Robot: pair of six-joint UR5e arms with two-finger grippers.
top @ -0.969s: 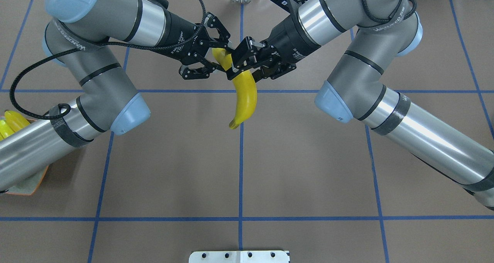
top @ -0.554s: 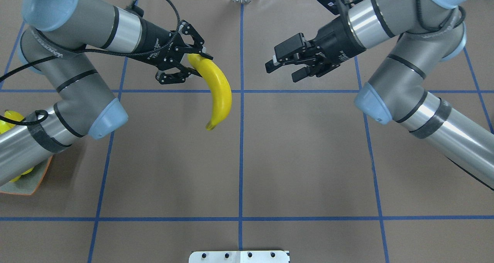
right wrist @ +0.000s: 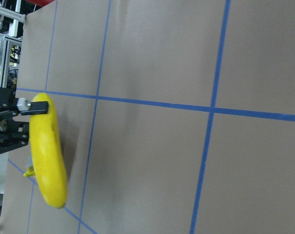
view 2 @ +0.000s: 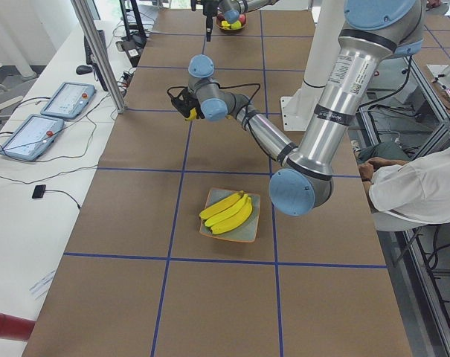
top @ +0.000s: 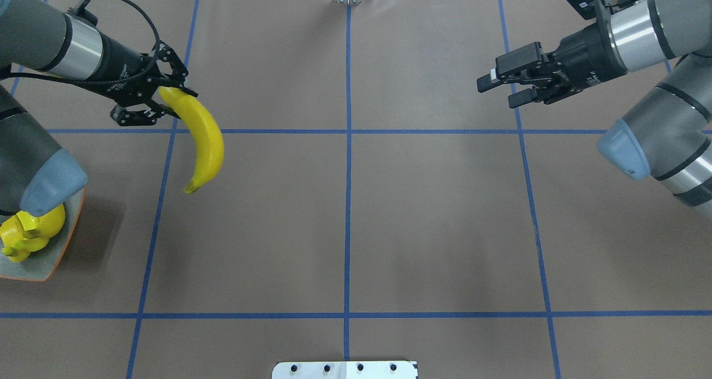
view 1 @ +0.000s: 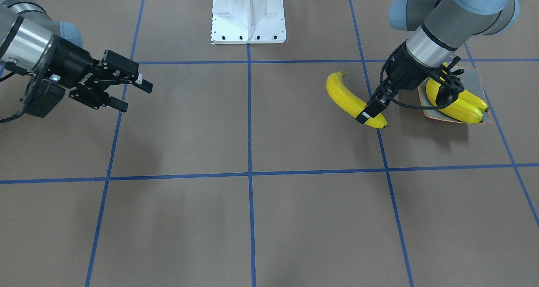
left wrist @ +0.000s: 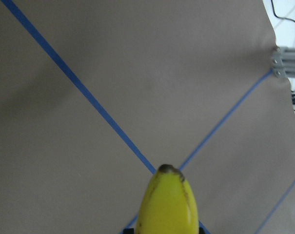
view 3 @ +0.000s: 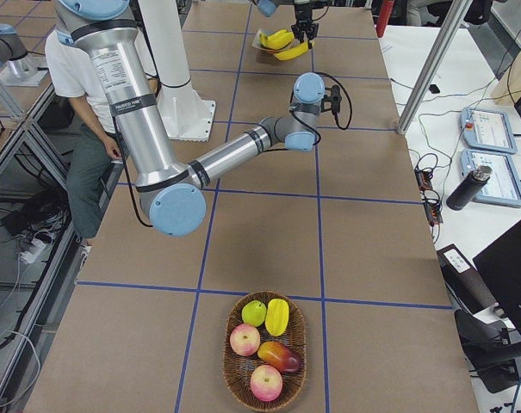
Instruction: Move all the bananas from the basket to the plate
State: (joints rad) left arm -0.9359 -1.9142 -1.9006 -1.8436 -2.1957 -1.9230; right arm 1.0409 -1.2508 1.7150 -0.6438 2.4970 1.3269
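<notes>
Left pincer (top: 176, 102) around airborne banana (top: 209, 145)

Brown table (top: 445, 229) sitting under even light.
Blue tape lines (top: 347, 201) are crossing its paper cover; a white bench (view 2: 16, 223) is running alongside, carrying two tablets (view 2: 66, 100).

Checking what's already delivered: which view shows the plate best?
Exterior left: the whole plate shows unobstructed, bananas lying on it. Front-facing has the left arm covering part; overhead crops it at the edge; exterior right shows it tiny.
</notes>
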